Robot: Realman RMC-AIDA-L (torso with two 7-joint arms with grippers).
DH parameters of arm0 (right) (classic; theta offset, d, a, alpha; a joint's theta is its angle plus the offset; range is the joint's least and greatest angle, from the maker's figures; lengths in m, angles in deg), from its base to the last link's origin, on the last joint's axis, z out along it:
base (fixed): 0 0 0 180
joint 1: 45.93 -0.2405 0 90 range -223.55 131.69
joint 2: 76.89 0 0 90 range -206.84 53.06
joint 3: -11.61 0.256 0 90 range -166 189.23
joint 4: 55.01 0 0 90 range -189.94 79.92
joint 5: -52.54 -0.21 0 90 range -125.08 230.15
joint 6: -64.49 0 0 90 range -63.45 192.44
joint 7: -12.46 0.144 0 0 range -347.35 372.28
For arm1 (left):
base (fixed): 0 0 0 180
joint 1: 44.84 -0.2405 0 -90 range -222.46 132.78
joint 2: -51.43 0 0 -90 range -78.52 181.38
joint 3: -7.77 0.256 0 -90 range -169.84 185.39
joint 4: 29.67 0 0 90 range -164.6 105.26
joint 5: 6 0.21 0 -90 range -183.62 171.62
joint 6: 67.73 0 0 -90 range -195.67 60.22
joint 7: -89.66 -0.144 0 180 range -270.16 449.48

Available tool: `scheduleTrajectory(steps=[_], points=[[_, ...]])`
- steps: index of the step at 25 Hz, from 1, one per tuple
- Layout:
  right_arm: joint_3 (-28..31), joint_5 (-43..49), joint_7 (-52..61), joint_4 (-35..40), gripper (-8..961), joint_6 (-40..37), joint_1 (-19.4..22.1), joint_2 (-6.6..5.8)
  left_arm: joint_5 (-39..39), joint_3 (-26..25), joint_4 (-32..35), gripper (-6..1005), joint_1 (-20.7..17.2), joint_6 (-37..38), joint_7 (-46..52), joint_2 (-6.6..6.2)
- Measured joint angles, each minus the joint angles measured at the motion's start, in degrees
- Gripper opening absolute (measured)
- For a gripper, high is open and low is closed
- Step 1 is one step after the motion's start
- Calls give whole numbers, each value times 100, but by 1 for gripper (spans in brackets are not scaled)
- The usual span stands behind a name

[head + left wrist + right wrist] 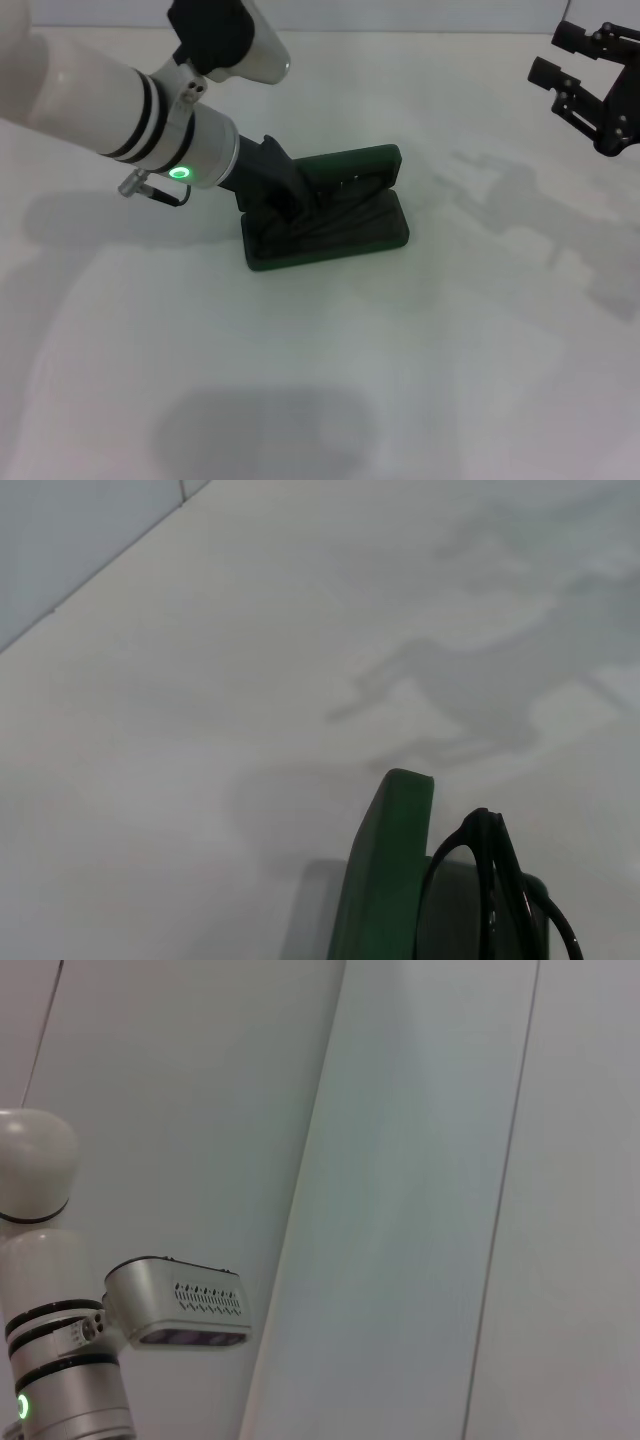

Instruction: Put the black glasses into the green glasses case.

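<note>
Closest to you, at the left of the head view, your left arm reaches in from the upper left, white with black bands and a green light on its wrist. Its left gripper (pixel 283 205) dips into the left end of the green glasses case (pixel 372 236). You cannot tell whether its fingers are apart or together, as the black wrist housing covers them.

That case lies open at the middle of the white table (pixel 420 380), its lid (pixel 352 166) standing up on the far side. Inside the tray you can make out the black glasses (pixel 335 212), thin dark lines against the dark lining. From the left wrist view, the black frame (pixel 487 875) sits just beside the upright green lid (pixel 385 875).

Your right gripper (pixel 585 75) hangs well apart at the far right, above the table, fingers spread and holding nothing.
</note>
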Motion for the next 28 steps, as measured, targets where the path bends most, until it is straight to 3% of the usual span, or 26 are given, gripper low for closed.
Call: scheduleTrajectory(steps=[12, 22, 28], points=[[-7, -11, -62, -15, 364, 25, -2, 0, 295, 634, 95, 189, 8, -475, -130, 20], [-18, -10, -80, -140, 364, 56, -49, -7, 190, 592, 155, 236, -16, -547, -111, 23], [-6, 4, -80, -140, 363, 40, -44, -17, -177, 345, 166, 274, -20, -169, -172, 0]])
